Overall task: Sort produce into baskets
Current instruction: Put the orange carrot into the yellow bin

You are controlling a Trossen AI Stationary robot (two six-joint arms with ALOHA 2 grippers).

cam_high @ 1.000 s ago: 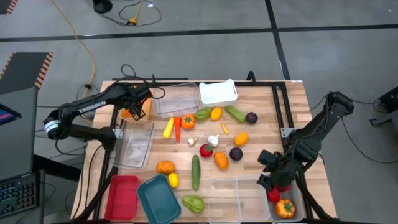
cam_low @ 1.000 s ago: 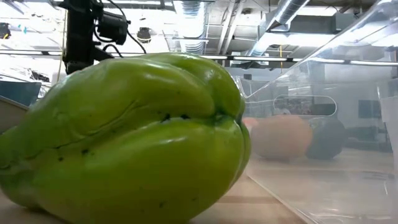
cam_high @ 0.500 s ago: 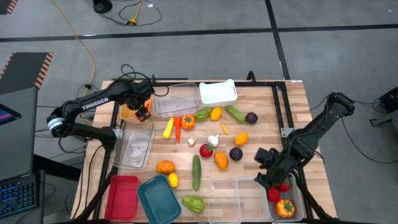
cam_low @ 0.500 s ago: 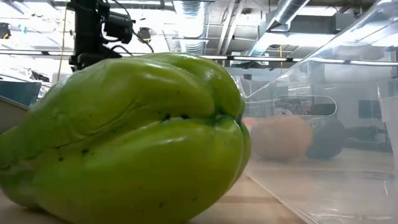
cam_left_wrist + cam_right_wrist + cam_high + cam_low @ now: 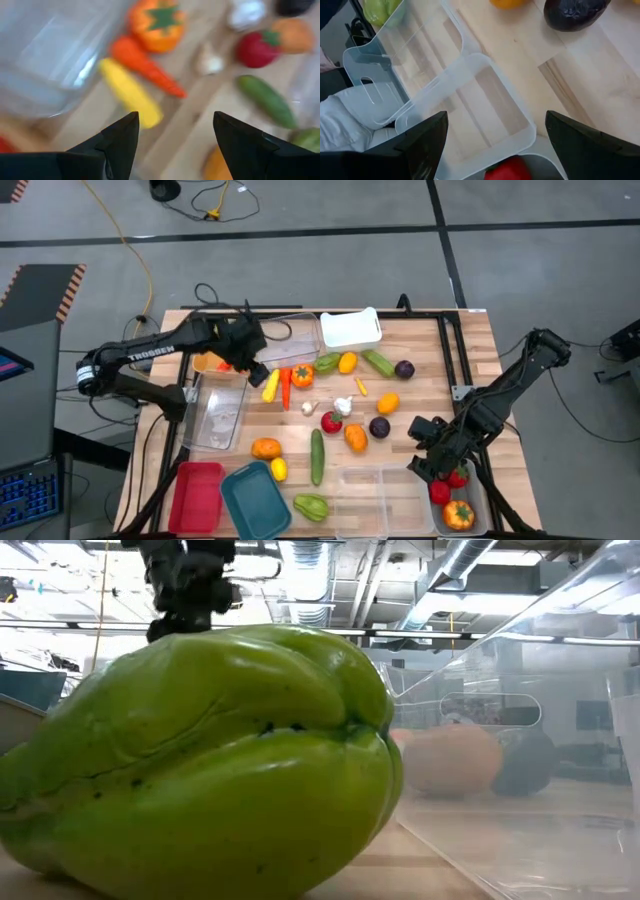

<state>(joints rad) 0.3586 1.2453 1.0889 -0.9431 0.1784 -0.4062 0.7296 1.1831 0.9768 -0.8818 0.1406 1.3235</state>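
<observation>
Toy produce lies loose on the wooden table (image 5: 440,380): yellow corn (image 5: 270,385), a carrot (image 5: 286,387), an orange pepper (image 5: 302,375), garlic (image 5: 343,406), a red tomato (image 5: 331,421), a cucumber (image 5: 316,457) and a green pepper (image 5: 311,506). The green pepper fills the low view (image 5: 200,760). My left gripper (image 5: 257,366) hovers open and empty just left of the corn. Its wrist view (image 5: 176,117) shows the corn (image 5: 130,92) and the carrot (image 5: 147,67) ahead. My right gripper (image 5: 418,468) is open and empty (image 5: 496,120) above the clear bins (image 5: 470,95) at the near right.
An orange bin (image 5: 208,361), a clear bin (image 5: 285,340) and a white bin (image 5: 350,328) stand at the far side, and another clear bin (image 5: 220,412) at the left. Red (image 5: 197,497), teal (image 5: 255,500) and clear (image 5: 385,500) bins line the near edge. The near-right bin (image 5: 478,505) holds two red items (image 5: 440,492) and an orange pepper (image 5: 459,514).
My left gripper has gone from above the orange bin toward the table's right, past the clear bin's corner, and now hovers beside the yellow corn, still open and empty. Nothing on the table has moved.
</observation>
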